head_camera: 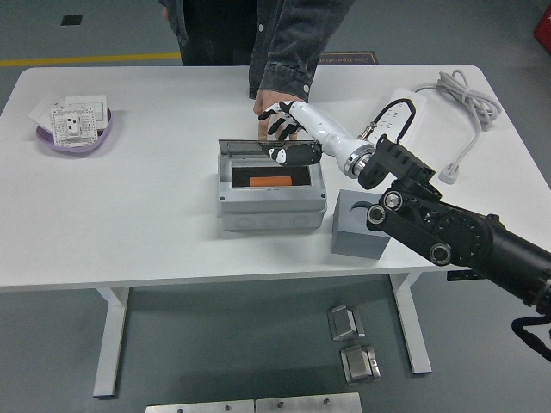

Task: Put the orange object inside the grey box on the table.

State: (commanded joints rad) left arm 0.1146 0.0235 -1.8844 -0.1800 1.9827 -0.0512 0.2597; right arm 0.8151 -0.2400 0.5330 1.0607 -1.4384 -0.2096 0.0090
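Note:
The grey box (272, 206) stands at the table's middle with the orange object (270, 181) lying inside it. Its hinged lid (250, 148) leans forward over the opening. My right hand (277, 138) reaches in from the right and pinches the lid's right end, thumb in front and fingers (277, 116) behind. A person's hand (264, 105) rests just behind the lid, touching or nearly touching my fingers. My left arm is out of view.
A grey block (360, 225) sits right of the box, under my forearm. A purple bowl (73, 138) with white socket plates is at the far left. A white power strip (405, 107) and its cable (461, 95) lie at the back right.

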